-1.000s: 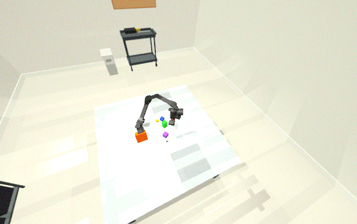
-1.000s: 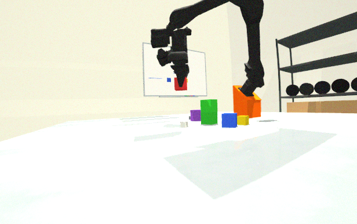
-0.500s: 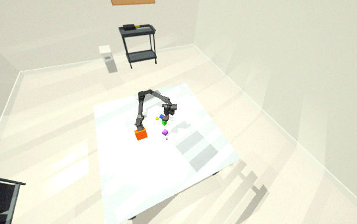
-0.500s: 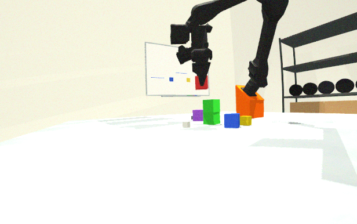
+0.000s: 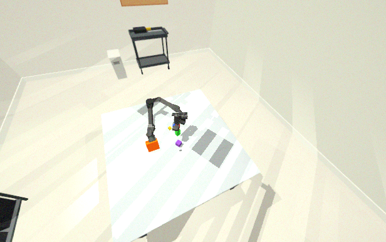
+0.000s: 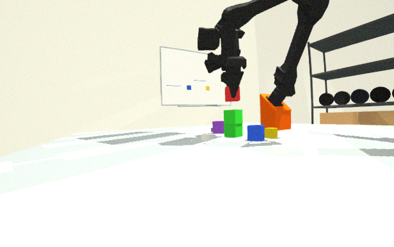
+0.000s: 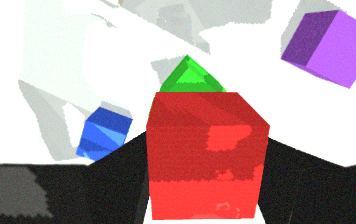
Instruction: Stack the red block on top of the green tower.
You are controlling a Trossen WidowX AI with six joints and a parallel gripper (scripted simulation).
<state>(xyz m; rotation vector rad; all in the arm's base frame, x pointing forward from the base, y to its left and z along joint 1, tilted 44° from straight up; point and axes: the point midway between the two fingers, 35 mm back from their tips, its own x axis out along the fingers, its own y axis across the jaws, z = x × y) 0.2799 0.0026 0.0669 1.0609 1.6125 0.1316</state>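
Observation:
My gripper (image 6: 234, 95) (image 7: 197, 136) is shut on the red block (image 6: 228, 96) (image 7: 205, 150), which sits level between the fingers. The green tower (image 6: 233, 119) (image 7: 190, 77) (image 5: 177, 133) is two green blocks high and stands upright. In the exterior view the red block hangs above the tower, with a visible gap between them. In the wrist view the red block hides part of the tower, and the tower's visible top corner points away at the upper middle, turned relative to the red block. In the top view the gripper hides most of the red block.
A blue block (image 6: 255, 133) (image 7: 105, 132) and a yellow block (image 6: 271, 132) (image 5: 170, 128) stand near the tower. A purple block (image 6: 218, 127) (image 7: 330, 47) (image 5: 178, 143) stands on its other side. The arm's orange base (image 5: 152, 145) (image 6: 275, 116) is on the table (image 5: 141, 188).

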